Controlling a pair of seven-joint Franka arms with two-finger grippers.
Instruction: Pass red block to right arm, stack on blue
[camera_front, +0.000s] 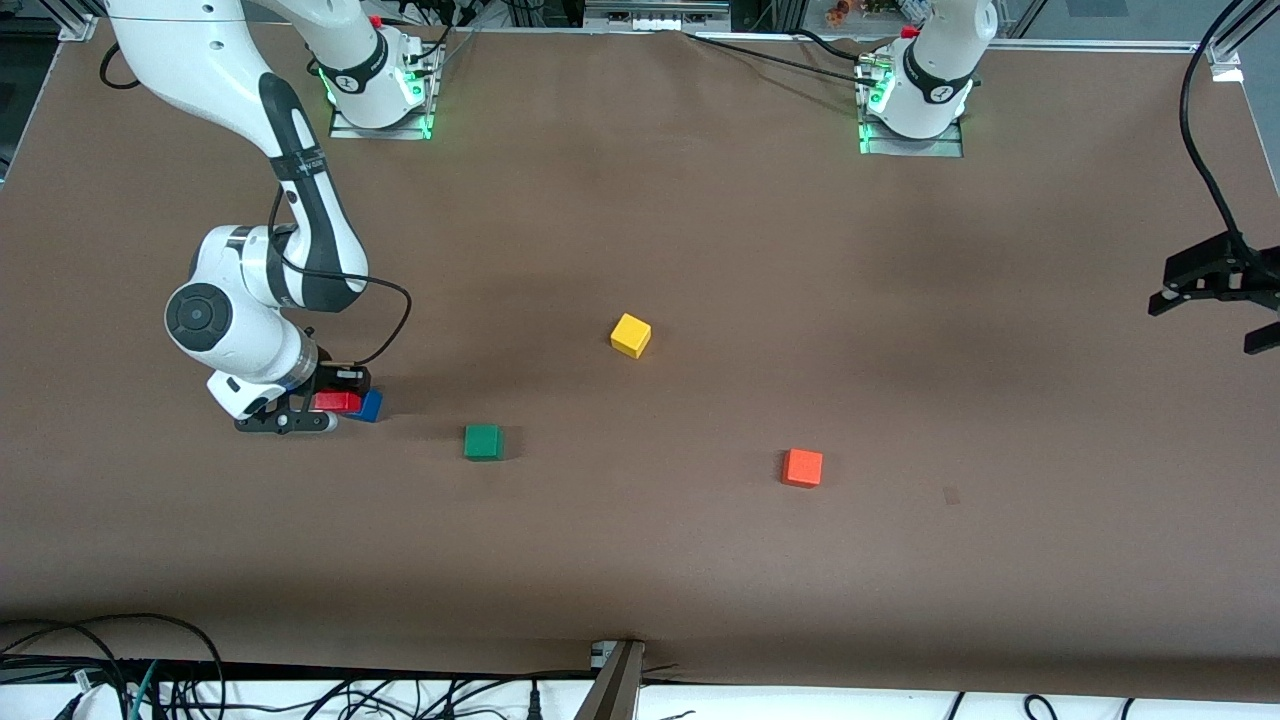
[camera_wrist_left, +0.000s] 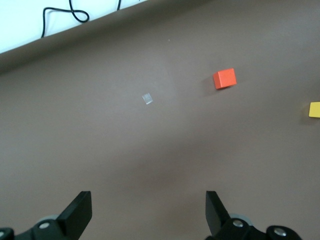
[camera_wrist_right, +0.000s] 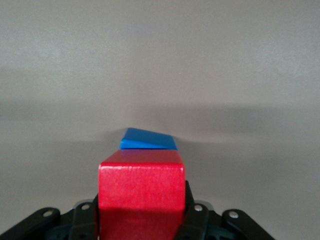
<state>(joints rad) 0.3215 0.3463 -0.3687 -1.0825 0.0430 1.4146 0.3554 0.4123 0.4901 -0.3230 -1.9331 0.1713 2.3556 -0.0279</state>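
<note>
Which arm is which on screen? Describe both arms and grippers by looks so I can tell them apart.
Both arms are glossy white with black joint bands and green-lit bases. The right arm carries a looping black cable and a slim black right gripper. The left gripper is matte black with splayed linkage fingers, silver pivot bolts showing.

Brown table (camera_front: 640, 560), black cables (camera_front: 110, 670) along its edge.

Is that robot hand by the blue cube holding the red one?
Yes. The right gripper is shut on the red block, beside the blue cube.
</note>
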